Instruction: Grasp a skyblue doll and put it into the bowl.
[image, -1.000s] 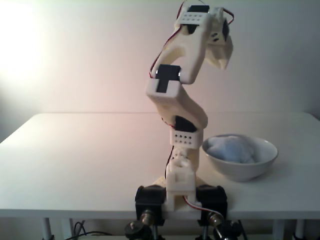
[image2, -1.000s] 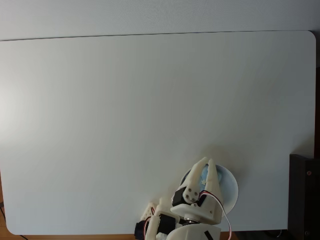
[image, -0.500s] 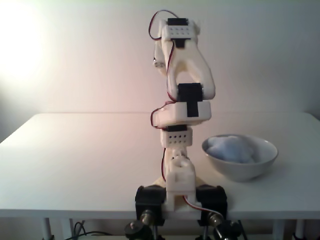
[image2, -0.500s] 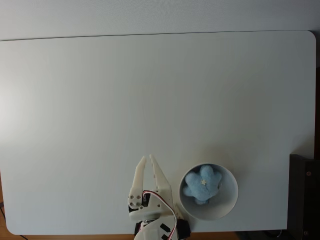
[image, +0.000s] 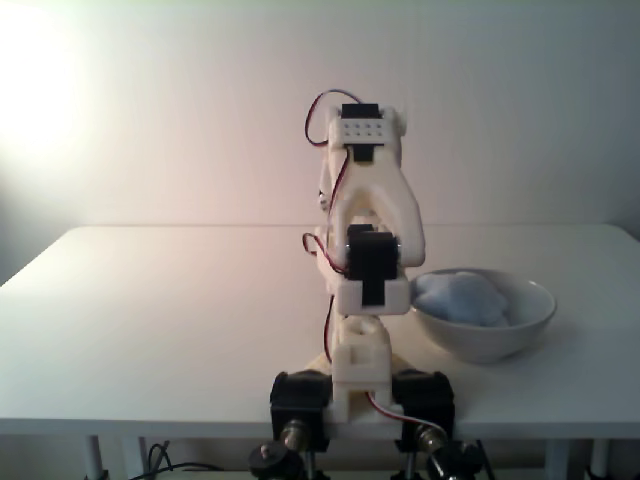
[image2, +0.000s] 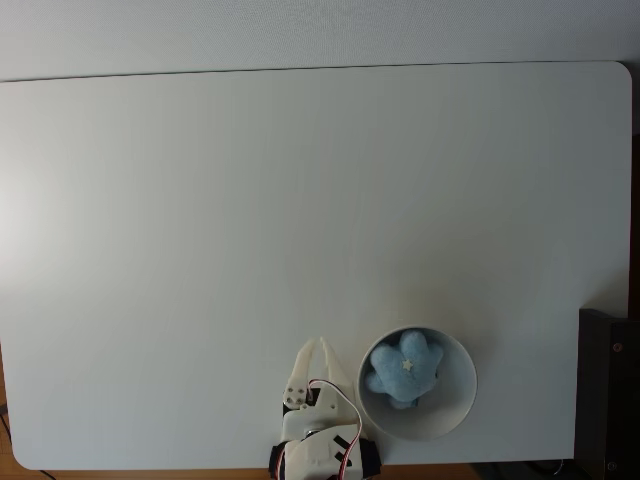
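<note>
Pale blue plush: the small fluffy sky-blue doll with rounded lobes (image2: 404, 367) lies inside the bowl, a tiny pale star-shaped mark on its top in the view from above; in the view from the front it shows as a soft blue mound (image: 461, 297) just above the rim.
Bowl: the wide, shallow, glossy white-grey ceramic bowl (image2: 455, 405) stands on the table near its front edge, just right of the arm's base in both fixed views (image: 480, 336).
Gripper: the white two-finger gripper (image2: 322, 345) points away from the base, just left of the bowl's rim and apart from it; its fingertips lie close together with nothing between them, so it reads as closed and empty.
Arm: the white plastic arm with black servos and red wires (image: 365, 250) is folded down over its base.
Table: the plain white rectangular tabletop (image2: 300, 220) carries the bowl and the arm.
Right edge: a dark boxy object (image2: 610, 390) sits beside the table in the view from above.
</note>
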